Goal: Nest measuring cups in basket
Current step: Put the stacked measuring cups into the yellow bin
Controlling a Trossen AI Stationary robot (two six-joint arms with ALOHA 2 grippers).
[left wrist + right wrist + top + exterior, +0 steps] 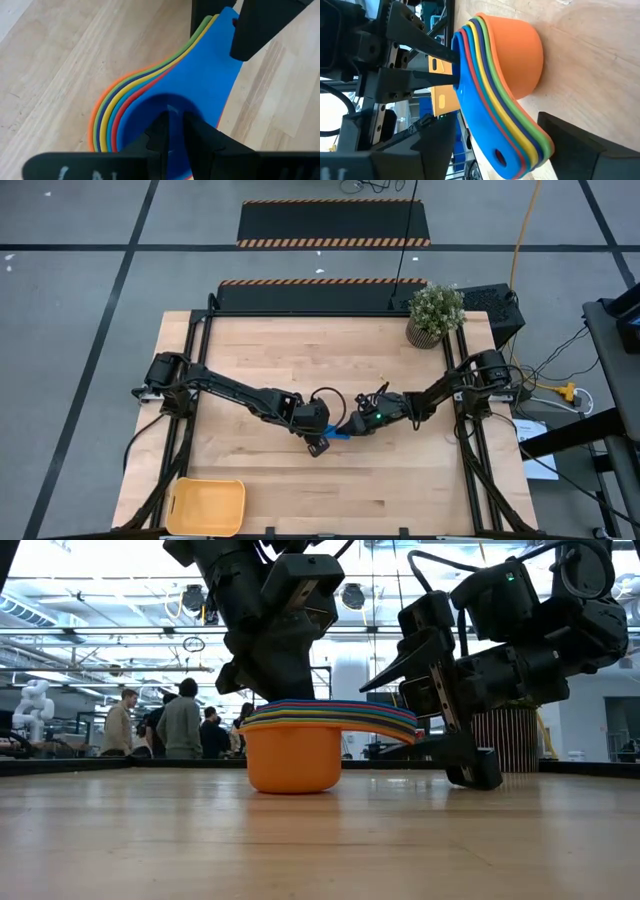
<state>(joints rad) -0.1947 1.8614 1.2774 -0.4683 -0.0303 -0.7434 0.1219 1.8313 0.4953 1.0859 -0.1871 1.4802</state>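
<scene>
Standing upright, nested measuring cups (292, 755), handles toward right claw (440, 700)

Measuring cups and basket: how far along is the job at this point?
Done: the measuring cups sit nested in one stack at mid-table. In hand: the left end effector reaches into the top blue cup, and the right end effector straddles the stacked handles. Left: the basket at the table's near-left corner holds nothing.

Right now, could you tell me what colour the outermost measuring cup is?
Orange; the outermost measuring cup shows best in the right wrist view.
</scene>
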